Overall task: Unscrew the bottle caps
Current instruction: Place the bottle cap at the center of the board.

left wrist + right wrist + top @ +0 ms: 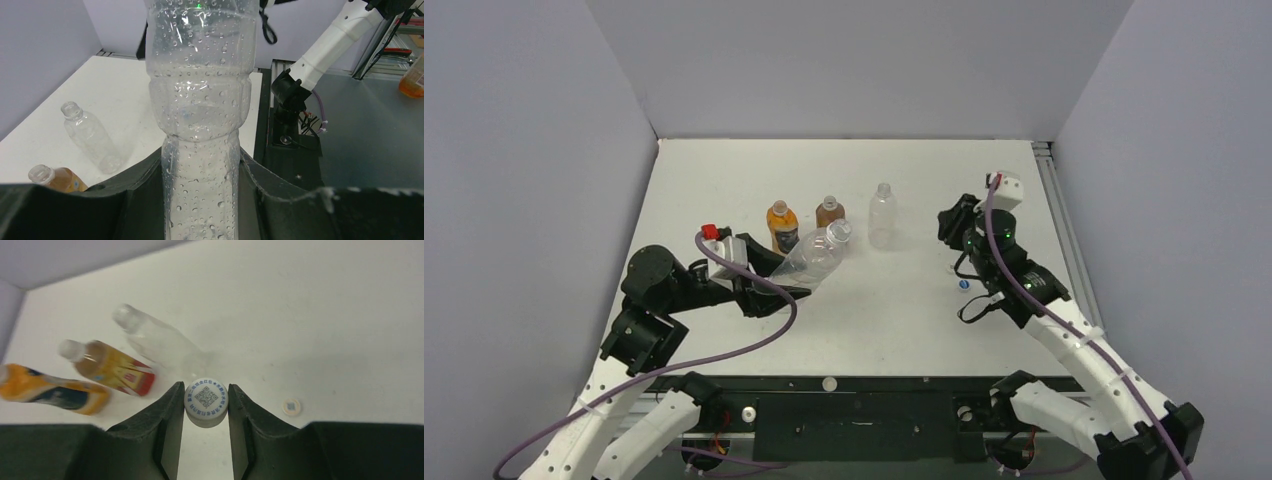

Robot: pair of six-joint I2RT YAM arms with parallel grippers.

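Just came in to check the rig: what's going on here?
The left end effector grips a large clear bottle, tilted. The right end effector holds a white cap apart from it. An orange bottle, a brown bottle and a small clear bottle stand behind; another cap lies on the table.

arms (1084, 352): white links, black joints | cables (790, 310): purple | jaws: black

Obstacles, mid-table row of 3: orange bottle (782, 226), brown bottle (829, 212), clear bottle (882, 215) (narrow gaps between). Tilted large bottle (814, 258) crowds the left 2. Passage: bare table (924, 170) behind and right of row.
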